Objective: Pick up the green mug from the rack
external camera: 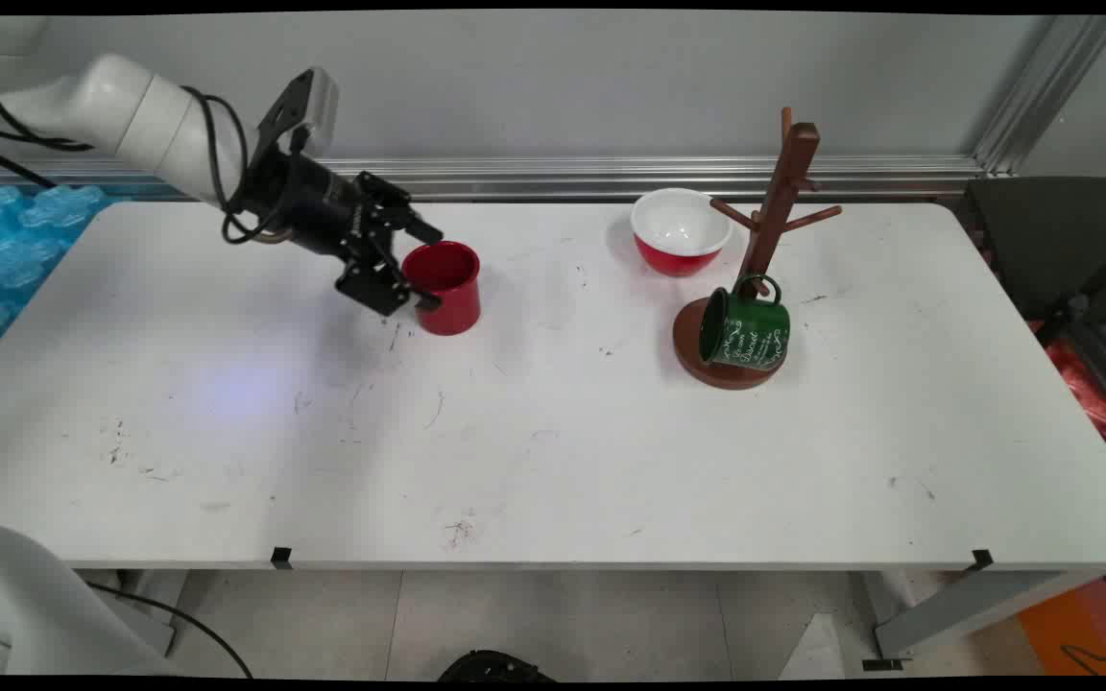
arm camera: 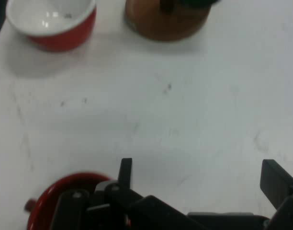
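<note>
We see the gripper (external camera: 419, 269), jaws spread wide and gripping nothing, one finger (arm camera: 125, 171) over the rim of the glossy, cylindrical red cup (external camera: 445, 286) on the table's (external camera: 553, 451) left rear.

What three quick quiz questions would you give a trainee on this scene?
1. Fill in: the inside of the red bowl is ___.
2. True or false: the green mug rests tilted on the base of the wooden mug tree.
3. Which thing is the gripper nearest? A) red cup B) red bowl C) green mug

Key: 1. white. 2. true. 3. A: the gripper is open at the red cup's side, far from the other two.
</note>
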Tool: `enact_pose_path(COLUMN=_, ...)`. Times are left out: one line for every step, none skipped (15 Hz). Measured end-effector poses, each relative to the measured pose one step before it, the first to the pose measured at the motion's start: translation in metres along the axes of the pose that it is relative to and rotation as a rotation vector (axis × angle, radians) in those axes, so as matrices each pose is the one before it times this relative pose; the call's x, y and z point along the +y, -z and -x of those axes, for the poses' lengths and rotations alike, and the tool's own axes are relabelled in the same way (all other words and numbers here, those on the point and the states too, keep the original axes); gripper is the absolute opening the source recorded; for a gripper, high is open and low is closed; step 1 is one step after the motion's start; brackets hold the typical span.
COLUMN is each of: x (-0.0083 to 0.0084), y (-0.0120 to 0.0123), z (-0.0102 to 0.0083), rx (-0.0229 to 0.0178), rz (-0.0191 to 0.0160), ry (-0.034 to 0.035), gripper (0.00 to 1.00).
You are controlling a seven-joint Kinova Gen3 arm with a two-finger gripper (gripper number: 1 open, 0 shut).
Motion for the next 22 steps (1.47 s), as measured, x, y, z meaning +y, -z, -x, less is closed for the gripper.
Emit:
enact_pose_path(x=0.00037, y=-0.00270, z=-0.00344, rx=0.01789, rz=0.00313, ry=0.01067, gripper=1.00)
enact_pose_path(x=0.00076, y=-0.00395, z=-0.00420, rx=0.02082, rz=0.00438, ry=0.01236, gripper=1.00)
enact_pose_path(x=0.00084, y=-0.00438, z=-0.00409, rx=0.02012, rz=0.00336, ry=0.01221, gripper=1.00)
enact_pose_path(x=0.00097, y=-0.00422, z=-0.00358, rx=0.01691, rz=0.00324, ry=0.00952, gripper=1.00)
enact_pose_path(x=0.00063, y=-0.00311, z=-0.00208, rx=0.01148, rz=0.00145, ry=0.00783, gripper=1.00)
enact_pose_path(x=0.00115, y=-0.00508, z=-0.00374, rx=0.01709, rz=0.00327, ry=0.00882, gripper=1.00)
enact_pose_path(x=0.00138, y=-0.00658, z=-0.00419, rx=0.01855, rz=0.00412, ry=0.00853, gripper=1.00)
enact_pose_path(x=0.00124, y=-0.00699, z=-0.00389, rx=0.01618, rz=0.00464, ry=0.00534, gripper=1.00)
enact_pose_path(x=0.00107, y=-0.00621, z=-0.00333, rx=0.01252, rz=0.00444, ry=0.00188, gripper=1.00)
enact_pose_path(x=0.00111, y=-0.00758, z=-0.00355, rx=0.01359, rz=0.00525, ry=0.00457, gripper=1.00)
enact_pose_path(x=0.00094, y=-0.00793, z=-0.00298, rx=0.01196, rz=0.00502, ry=0.00462, gripper=1.00)
enact_pose_path(x=0.00096, y=-0.00812, z=-0.00228, rx=0.01011, rz=0.00513, ry=0.00510, gripper=1.00)
enact_pose_path(x=0.00081, y=-0.00720, z=-0.00146, rx=0.00782, rz=0.00406, ry=0.00469, gripper=1.00)
enact_pose_path(x=0.00077, y=-0.00850, z=-0.00130, rx=0.00862, rz=0.00411, ry=0.00565, gripper=1.00)
enact_pose_path(x=0.00076, y=-0.00729, z=-0.00110, rx=0.00732, rz=0.00401, ry=0.00461, gripper=1.00)
enact_pose_path(x=0.00037, y=-0.00523, z=-0.00066, rx=0.00448, rz=0.00294, ry=0.00319, gripper=1.00)
enact_pose_path(x=0.00075, y=-0.00721, z=-0.00091, rx=0.00706, rz=0.00430, ry=0.00467, gripper=1.00)
enact_pose_path(x=0.00098, y=-0.00804, z=-0.00086, rx=0.00757, rz=0.00495, ry=0.00509, gripper=1.00)
enact_pose_path(x=0.00080, y=-0.00780, z=-0.00062, rx=0.00654, rz=0.00439, ry=0.00480, gripper=1.00)
enact_pose_path(x=0.00059, y=-0.00619, z=-0.00032, rx=0.00520, rz=0.00332, ry=0.00403, gripper=1.00)
enact_pose_path(x=0.00038, y=-0.00407, z=-0.00004, rx=0.00307, rz=0.00228, ry=0.00256, gripper=1.00)
enact_pose_path(x=0.00051, y=-0.00569, z=0.00004, rx=0.00407, rz=0.00281, ry=0.00345, gripper=1.00)
